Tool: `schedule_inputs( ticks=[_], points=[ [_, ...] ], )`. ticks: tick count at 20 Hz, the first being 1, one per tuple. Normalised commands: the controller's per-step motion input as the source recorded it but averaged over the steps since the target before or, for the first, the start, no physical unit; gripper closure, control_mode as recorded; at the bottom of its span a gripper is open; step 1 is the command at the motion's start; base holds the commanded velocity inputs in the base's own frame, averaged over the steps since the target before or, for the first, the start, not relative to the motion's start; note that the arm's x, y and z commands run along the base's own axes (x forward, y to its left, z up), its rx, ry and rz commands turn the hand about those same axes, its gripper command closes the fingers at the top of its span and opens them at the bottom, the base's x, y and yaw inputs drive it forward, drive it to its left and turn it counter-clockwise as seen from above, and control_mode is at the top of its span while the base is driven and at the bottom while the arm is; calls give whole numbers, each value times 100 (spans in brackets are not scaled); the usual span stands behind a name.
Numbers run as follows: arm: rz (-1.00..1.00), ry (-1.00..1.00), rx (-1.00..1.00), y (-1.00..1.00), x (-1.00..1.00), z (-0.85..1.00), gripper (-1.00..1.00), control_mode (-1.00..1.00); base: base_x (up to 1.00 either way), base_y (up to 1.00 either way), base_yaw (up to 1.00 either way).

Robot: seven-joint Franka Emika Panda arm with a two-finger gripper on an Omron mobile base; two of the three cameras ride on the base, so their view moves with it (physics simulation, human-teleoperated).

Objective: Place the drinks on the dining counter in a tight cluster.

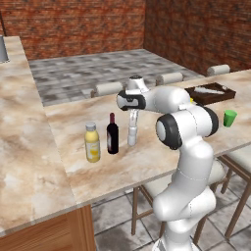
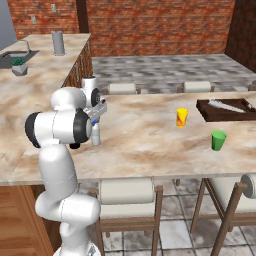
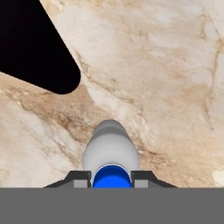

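On the dining counter (image 1: 147, 162), toward its left end: gripper (image 1: 133, 116) pointing straight down, fingers clamped on the neck of the small white bottle (image 1: 132, 136), blue cap (image 3: 111, 177) pinched between the two tips in the hand view. White bottle upright, base on or just above the stone; cannot tell which. Just left of it, the dark wine bottle (image 1: 112, 135), upright, near but not touching. Left again, close beside the wine bottle, the yellow juice bottle (image 1: 92, 143), upright. All three in a short row, back from the stool-side edge. Further right along the counter, well apart: yellow cup (image 2: 182, 117), green cup (image 2: 218, 140), dark tray (image 2: 227, 111) near the far edge.
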Motion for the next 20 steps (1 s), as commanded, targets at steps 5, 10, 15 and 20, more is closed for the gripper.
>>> schedule_inputs(
  ticks=[5, 10, 15, 20],
  points=[
    [0, 0, 0, 0, 0, 0, -100, -100, 0, 0, 0],
    [0, 0, 0, 0, 0, 0, -100, -100, 0, 0, 0],
    [0, 0, 0, 0, 0, 0, -100, -100, 0, 0, 0],
    [0, 0, 0, 0, 0, 0, -100, -100, 0, 0, 0]
  ],
)
